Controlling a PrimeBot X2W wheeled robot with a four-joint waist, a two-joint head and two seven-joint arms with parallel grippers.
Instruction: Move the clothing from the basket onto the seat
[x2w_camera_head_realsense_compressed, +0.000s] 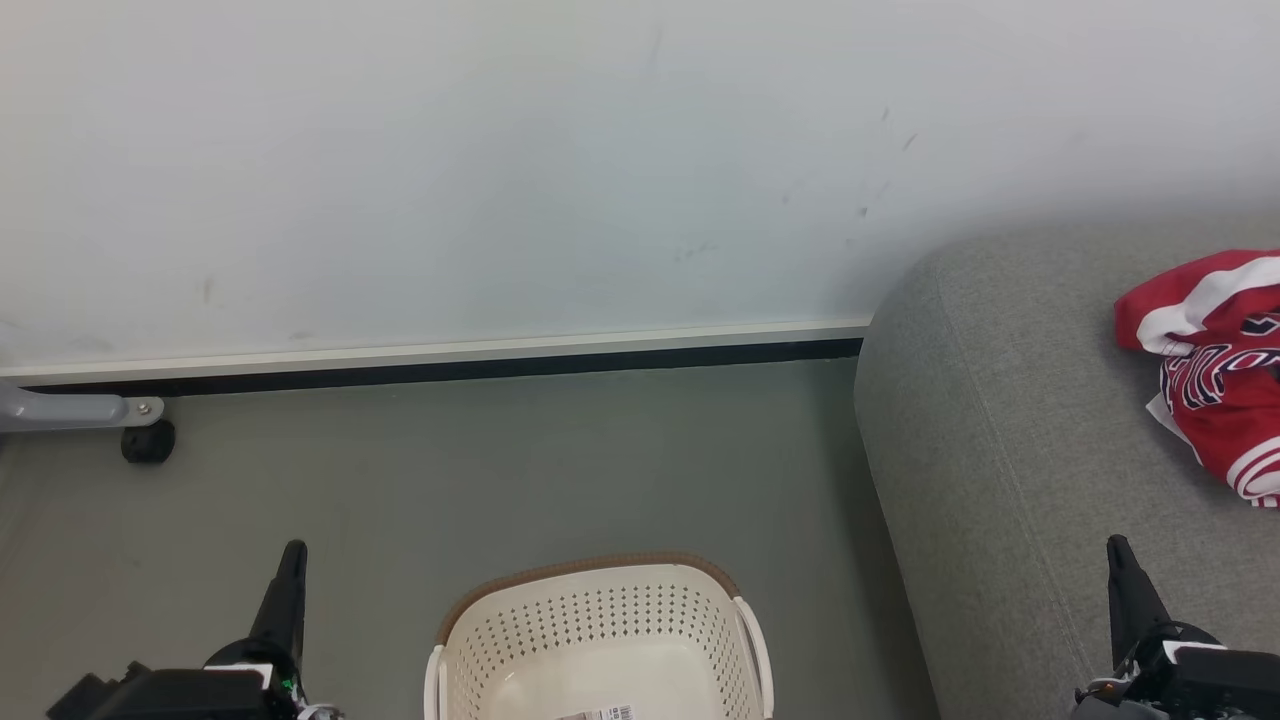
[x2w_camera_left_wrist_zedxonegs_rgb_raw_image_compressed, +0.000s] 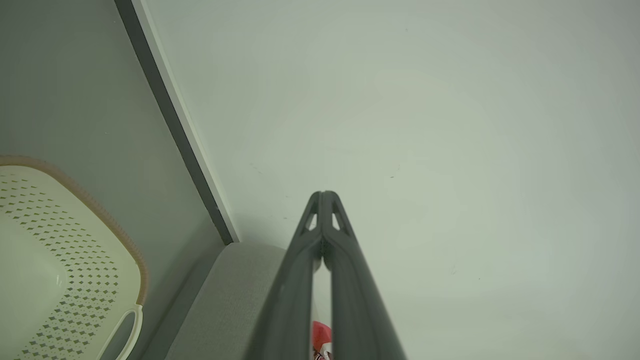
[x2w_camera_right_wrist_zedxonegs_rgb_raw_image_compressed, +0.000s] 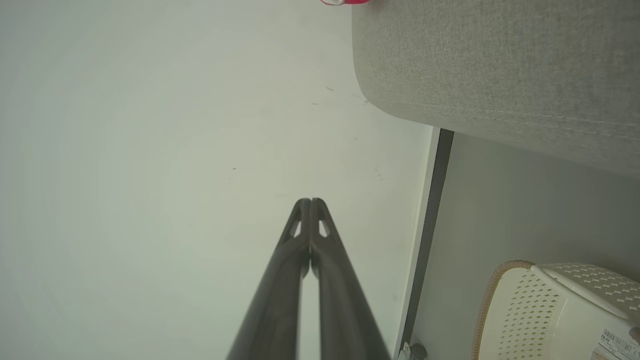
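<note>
The red clothing (x2w_camera_head_realsense_compressed: 1215, 365), with white trim and navy lettering, lies crumpled on the grey seat (x2w_camera_head_realsense_compressed: 1000, 430) at the right edge of the head view. The cream basket (x2w_camera_head_realsense_compressed: 600, 640) with a brown rim stands on the floor at the bottom centre, its visible inside bare apart from a barcode sticker (x2w_camera_head_realsense_compressed: 600, 713). My left gripper (x2w_camera_head_realsense_compressed: 291, 552) is shut, pointing up to the left of the basket. My right gripper (x2w_camera_head_realsense_compressed: 1117, 548) is shut, over the seat's front. The wrist views show the left gripper (x2w_camera_left_wrist_zedxonegs_rgb_raw_image_compressed: 324, 196) and the right gripper (x2w_camera_right_wrist_zedxonegs_rgb_raw_image_compressed: 310, 202) with fingertips pressed together, holding nothing.
A pale wall with a white and black skirting board (x2w_camera_head_realsense_compressed: 450, 362) runs behind the grey floor (x2w_camera_head_realsense_compressed: 500, 470). A grey metal leg with a black caster (x2w_camera_head_realsense_compressed: 147, 441) stands at the far left by the wall.
</note>
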